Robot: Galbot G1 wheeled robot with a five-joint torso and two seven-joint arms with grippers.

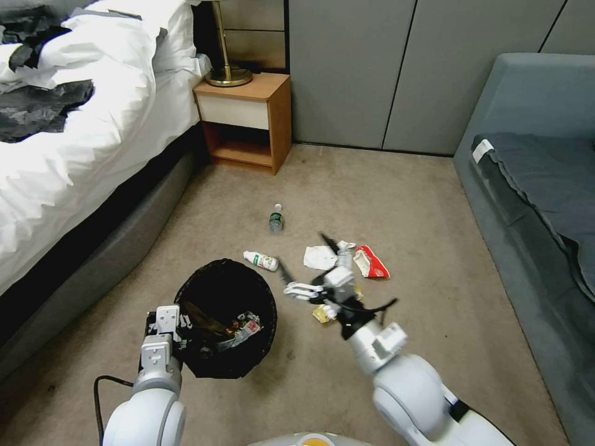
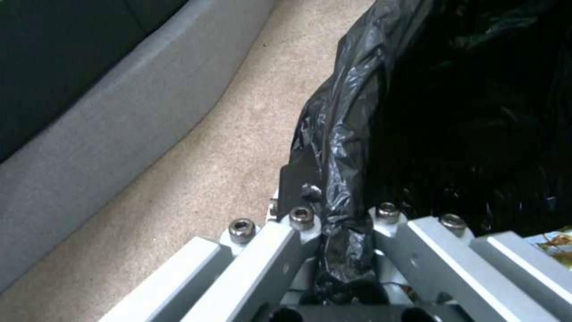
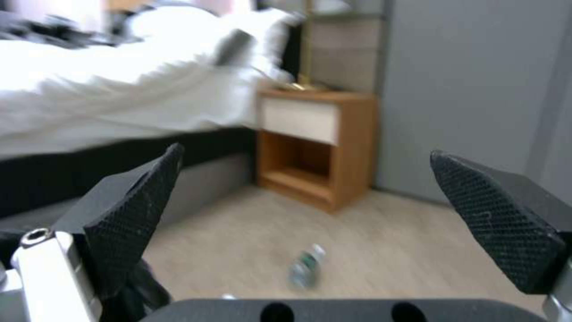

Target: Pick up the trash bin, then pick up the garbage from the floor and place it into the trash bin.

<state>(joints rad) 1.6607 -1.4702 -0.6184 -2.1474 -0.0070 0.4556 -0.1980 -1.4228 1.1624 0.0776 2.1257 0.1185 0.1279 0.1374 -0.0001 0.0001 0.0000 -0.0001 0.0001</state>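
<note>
The trash bin (image 1: 211,365), lined with a black bag (image 2: 346,134), is at my lower left with wrappers lying inside it. My left gripper (image 1: 170,325) is shut on its near-left rim, pinching the bag (image 2: 334,201). On the carpet lie garbage pieces: a clear bottle (image 1: 276,218), a white bottle (image 1: 261,260), white tissue (image 1: 319,256), a red wrapper (image 1: 370,262) and a yellow scrap (image 1: 321,314). My right gripper (image 1: 307,257) hovers over the tissue and white bottle, open and empty. In the right wrist view its pads (image 3: 137,214) frame the clear bottle (image 3: 305,268).
A bed with white bedding (image 1: 74,142) runs along the left. A wooden nightstand (image 1: 245,118) with a brass lamp stands at the back. A grey sofa (image 1: 533,186) lines the right. Open carpet lies between them.
</note>
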